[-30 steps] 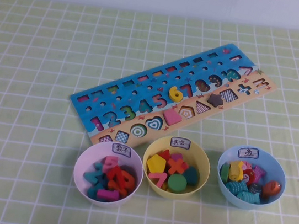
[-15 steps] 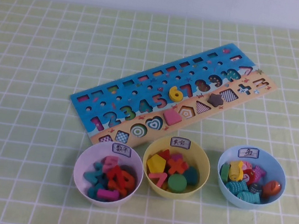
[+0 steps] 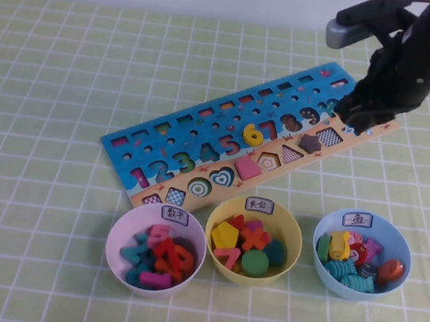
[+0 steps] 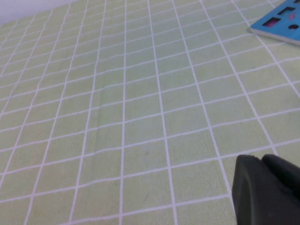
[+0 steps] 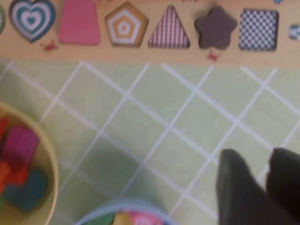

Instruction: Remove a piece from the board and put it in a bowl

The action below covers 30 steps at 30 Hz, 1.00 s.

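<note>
Right hand, fingers near together and empty, hovers at the star's two o'clock to grab it off the board; left hand, state unclear, hangs above the desk.

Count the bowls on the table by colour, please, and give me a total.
Lilac-pink bowl: 1
Pale yellow bowl: 1
Light blue bowl: 1
Total: 3
Right gripper is above the board's right end; left gripper is over cloth off the board's corner.
</note>
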Each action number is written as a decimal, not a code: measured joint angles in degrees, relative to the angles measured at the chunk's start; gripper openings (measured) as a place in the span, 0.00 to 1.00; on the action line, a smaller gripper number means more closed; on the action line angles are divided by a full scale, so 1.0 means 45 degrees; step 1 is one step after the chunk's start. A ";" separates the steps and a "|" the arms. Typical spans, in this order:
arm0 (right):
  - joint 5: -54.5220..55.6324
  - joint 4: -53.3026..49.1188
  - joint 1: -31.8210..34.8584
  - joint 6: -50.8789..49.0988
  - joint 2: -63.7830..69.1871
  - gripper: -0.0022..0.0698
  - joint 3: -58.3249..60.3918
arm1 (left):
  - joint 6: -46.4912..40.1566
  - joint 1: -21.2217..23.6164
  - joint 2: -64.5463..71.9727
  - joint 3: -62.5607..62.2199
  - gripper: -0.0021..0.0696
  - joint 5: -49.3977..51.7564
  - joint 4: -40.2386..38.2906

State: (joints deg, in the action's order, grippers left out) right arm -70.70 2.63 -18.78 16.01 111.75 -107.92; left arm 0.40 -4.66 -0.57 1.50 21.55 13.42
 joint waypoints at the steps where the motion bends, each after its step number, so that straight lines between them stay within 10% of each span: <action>1: 0.0000 0.0000 0.0000 0.0027 0.0469 0.23 -0.0451 | 0.0000 0.0000 0.0000 0.0000 0.02 0.0000 0.0000; 9: 0.0000 -0.0026 0.0000 0.0057 0.3607 0.82 -0.3449 | 0.0000 0.0000 0.0000 0.0000 0.02 0.0000 0.0000; 30: 0.0000 0.0201 0.0000 0.0361 0.6582 0.75 -0.5645 | 0.0000 0.0000 0.0000 0.0000 0.02 0.0000 0.0000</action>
State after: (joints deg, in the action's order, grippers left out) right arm -70.70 3.53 -18.78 17.63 141.36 -133.33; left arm 0.40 -4.66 -0.57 1.50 21.55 13.42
